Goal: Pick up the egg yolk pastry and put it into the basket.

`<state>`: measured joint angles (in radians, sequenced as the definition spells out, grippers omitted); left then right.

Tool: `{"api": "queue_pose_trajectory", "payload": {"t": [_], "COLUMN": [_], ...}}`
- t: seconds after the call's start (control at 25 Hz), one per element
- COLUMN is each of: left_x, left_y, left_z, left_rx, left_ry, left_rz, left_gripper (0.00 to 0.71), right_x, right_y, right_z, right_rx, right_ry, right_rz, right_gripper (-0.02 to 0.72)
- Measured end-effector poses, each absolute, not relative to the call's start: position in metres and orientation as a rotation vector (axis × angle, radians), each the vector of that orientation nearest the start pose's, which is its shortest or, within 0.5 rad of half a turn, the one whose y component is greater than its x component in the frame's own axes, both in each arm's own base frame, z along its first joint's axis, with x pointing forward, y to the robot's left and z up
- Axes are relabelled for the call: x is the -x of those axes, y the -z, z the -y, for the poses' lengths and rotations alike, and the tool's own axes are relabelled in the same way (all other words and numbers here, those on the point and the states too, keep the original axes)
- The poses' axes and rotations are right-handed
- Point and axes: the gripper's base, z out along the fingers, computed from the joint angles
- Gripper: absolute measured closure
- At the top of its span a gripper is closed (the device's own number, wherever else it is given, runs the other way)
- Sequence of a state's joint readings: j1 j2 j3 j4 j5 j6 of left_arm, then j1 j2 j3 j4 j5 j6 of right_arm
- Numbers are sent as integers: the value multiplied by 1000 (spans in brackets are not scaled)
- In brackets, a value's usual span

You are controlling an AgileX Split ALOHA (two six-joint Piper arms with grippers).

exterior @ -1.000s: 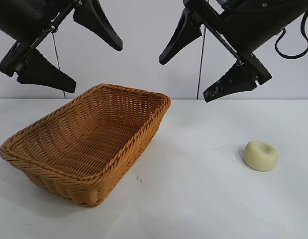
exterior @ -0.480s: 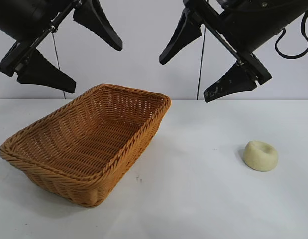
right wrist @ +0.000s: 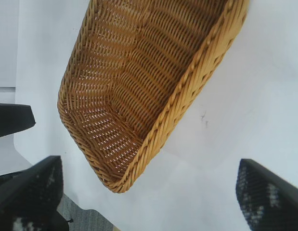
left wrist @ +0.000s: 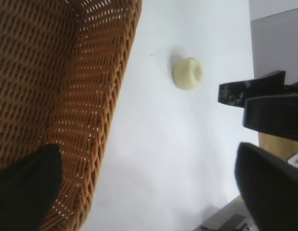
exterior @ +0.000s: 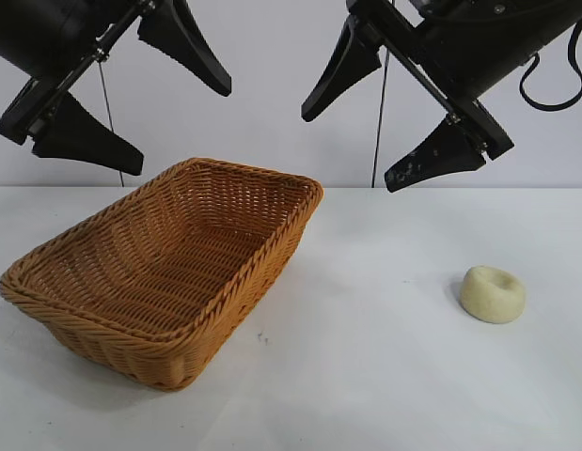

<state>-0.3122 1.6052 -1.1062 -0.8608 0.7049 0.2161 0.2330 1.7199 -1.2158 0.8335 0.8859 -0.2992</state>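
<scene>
While basket (exterior: 168,272) sits left, pastry (exterior: 493,294) lies unobstructed.

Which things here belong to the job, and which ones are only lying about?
Belong to the job:
- egg yolk pastry, lying on the table
- basket, nothing in it
- right hand, open, raised
- left hand, open, raised

Only lying about:
- table

Open table (exterior: 366,376) around egg yolk pastry (exterior: 493,294)

Two matte black arms, tapered claw fingers (exterior: 439,155) scuffed pale, thin cables, looped cord.
</scene>
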Motion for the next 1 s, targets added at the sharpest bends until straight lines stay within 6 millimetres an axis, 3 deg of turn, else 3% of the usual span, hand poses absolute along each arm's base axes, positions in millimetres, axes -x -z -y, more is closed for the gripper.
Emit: {"api": "queue_pose_trajectory", "payload": {"t": [0.2,0.48,0.72,0.84,1.0], "left_x": [-302,-285,-251,-238,-237], "left_y": [-263,-291,-287,-280,-277], "left_z": [146,136,141,146,144], "left_rx": [26,91,165,271,534], "left_ry": [985,933,825,745,635], "left_rz": [-2600,-2573,-2693,-2749,-2723], "left_gripper": [15,15,15,15,15], "right_x": [-330,-330,-330,-330,-330], "right_y": [-248,-248,-248,-248,-248], "right_z": [-132,-132,-132,-132,-132], "right_rx": [98,98,97,97,97], "right_ry": [-987,-987,-987,-987,-987], "right_rz": [-2696,-2696,-2695,-2695,-2695], "right_gripper": [8,8,8,8,8]}}
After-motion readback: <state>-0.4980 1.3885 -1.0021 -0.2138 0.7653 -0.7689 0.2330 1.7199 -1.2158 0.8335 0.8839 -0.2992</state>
